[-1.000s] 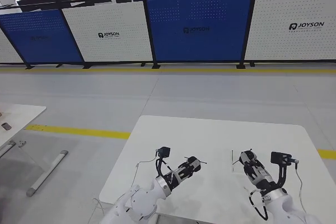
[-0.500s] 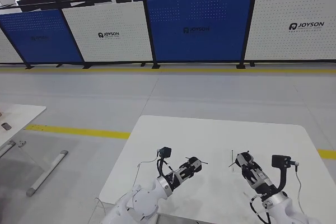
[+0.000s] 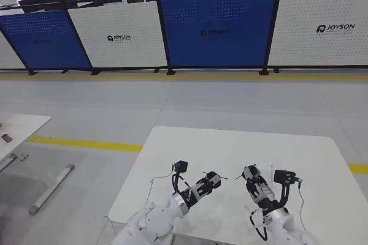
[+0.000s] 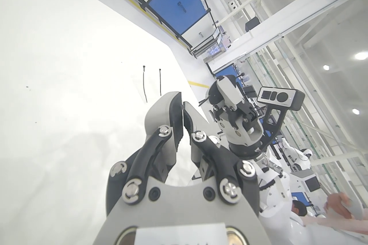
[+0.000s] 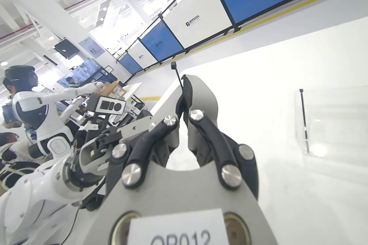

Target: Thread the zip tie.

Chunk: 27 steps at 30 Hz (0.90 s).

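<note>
Left gripper (image 3: 213, 177): I have it over the near part of the counter (image 3: 233, 144), a little to the left of the middle. In my left wrist view (image 4: 182, 102) the fingers are pressed together at the tips.
Strip (image 3: 223, 178): from above I see a thin black strip sticking out on both sides of the left fingertips, pinched crosswise. It looks like a tie, but I cannot tell for sure.
Right gripper (image 3: 250, 172): I have it near the left one but apart from it, further right over the same near part of the counter. Its fingers (image 5: 198, 94) are clamped on the tie.
Tie (image 5: 177, 73): it runs up between the right fingers. Its square head pokes out just past the tips and hangs in the air, off the counter.
Gap: I see the two grippers near each other and not touching. The tie's tail points toward the left arm's side.
Box (image 5: 330, 102): a clear box sits on the counter well off to the side of my right fingers.
Spare tie (image 5: 303, 119): one black tie leans inside the box, head up.
Pair (image 4: 144, 84): past my left fingers I see two thin black ties side by side. I cannot tell whether they lie flat or stand.
</note>
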### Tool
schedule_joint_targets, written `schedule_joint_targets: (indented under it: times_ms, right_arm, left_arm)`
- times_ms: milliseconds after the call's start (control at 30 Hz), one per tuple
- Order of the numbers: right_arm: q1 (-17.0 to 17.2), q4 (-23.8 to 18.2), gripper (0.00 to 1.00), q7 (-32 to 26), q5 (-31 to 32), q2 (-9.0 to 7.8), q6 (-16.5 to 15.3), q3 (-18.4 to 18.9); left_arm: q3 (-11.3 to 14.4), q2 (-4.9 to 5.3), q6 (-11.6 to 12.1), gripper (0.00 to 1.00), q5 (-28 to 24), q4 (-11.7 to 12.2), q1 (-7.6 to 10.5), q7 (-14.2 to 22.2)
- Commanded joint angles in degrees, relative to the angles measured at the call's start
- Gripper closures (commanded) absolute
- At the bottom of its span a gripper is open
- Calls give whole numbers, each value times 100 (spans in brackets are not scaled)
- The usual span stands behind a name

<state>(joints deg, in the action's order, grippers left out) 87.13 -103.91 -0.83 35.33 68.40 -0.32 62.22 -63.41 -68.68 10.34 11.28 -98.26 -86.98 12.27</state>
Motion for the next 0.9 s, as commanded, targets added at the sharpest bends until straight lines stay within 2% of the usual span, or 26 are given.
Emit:
schedule_joint_targets:
  times_ms: [0,200,300,400,467,867]
  right_arm:
    - [3,-5,100,3,-2,-1,-2,7]
    - [3,-5,100,3,-2,-1,-2,7]
    - [3,80,100,78,-257,30,-53,11]
    - [-54,231,100,190,-398,81,-138,-122]
    - [-124,343,100,204,-309,108,-76,-221]
    - [-118,341,100,273,-392,127,-108,-218]
  left_arm:
    - [0,0,0,100,0,0,0,0]
    - [0,0,0,100,0,0,0,0]
    - [0,0,0,100,0,0,0,0]
    - [0,0,0,100,0,0,0,0]
    - [0,0,0,100,0,0,0,0]
    - [0,0,0,100,0,0,0,0]
